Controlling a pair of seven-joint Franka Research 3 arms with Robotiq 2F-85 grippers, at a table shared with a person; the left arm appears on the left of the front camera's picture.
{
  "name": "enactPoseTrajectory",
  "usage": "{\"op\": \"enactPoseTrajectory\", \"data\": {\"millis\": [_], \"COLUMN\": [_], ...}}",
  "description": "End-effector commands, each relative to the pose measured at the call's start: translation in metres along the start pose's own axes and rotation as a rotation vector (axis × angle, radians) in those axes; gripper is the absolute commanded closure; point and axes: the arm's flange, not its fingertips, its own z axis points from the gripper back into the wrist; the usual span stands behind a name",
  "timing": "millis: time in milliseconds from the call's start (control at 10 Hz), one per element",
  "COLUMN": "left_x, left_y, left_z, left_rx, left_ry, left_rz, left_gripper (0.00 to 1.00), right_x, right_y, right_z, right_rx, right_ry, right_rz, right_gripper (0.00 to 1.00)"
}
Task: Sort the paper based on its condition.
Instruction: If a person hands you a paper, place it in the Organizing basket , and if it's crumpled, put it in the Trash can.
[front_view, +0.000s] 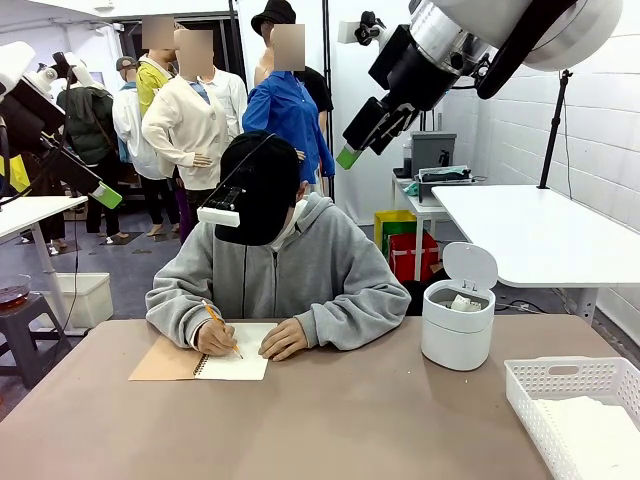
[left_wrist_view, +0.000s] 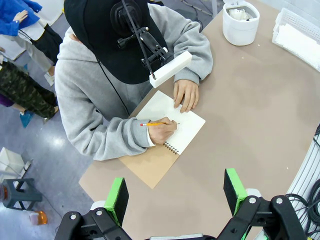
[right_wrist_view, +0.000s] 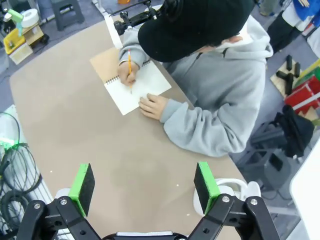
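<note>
A crumpled white paper wad (front_view: 464, 301) lies inside the small white lidded bin (front_view: 458, 335), whose lid stands open; from the left wrist the wad (left_wrist_view: 242, 13) shows in the bin (left_wrist_view: 240, 30). Flat white sheets (front_view: 600, 430) lie in the white basket (front_view: 560, 380) at the table's right front corner, and the sheets (left_wrist_view: 296, 41) show again from the left wrist. My left gripper (left_wrist_view: 176, 195) is open and empty, high above the table's near edge; from the front it hangs at upper left (front_view: 103, 194). My right gripper (right_wrist_view: 144, 186) is also open and empty, raised at upper right (front_view: 349, 153).
A person in a grey hoodie (front_view: 300, 270) sits at the far side, writing with a pencil (front_view: 222, 327) in a spiral notebook (front_view: 235, 365) with a tan cover. The brown table (front_view: 330, 430) is bare in front. Cables (right_wrist_view: 12, 150) hang off one table edge.
</note>
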Motion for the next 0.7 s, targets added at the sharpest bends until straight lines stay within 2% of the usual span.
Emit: {"op": "enactPoseTrajectory", "data": {"millis": [0, 600], "left_x": [-0.0003, -0.0003], "left_y": [0.0005, 0.0005], "left_z": [-0.0006, -0.0006], "left_rx": [0.005, 0.005], "left_ry": [-0.009, -0.009], "left_rz": [0.001, 0.001], "left_gripper": [0.00, 0.00], "right_x": [0.0079, 0.0081], "right_y": [0.0015, 0.0031], "right_z": [0.0004, 0.0003], "right_rx": [0.018, 0.015], "right_ry": [-0.004, -0.018], "right_rz": [-0.019, -0.027], "right_gripper": [0.00, 0.00]}}
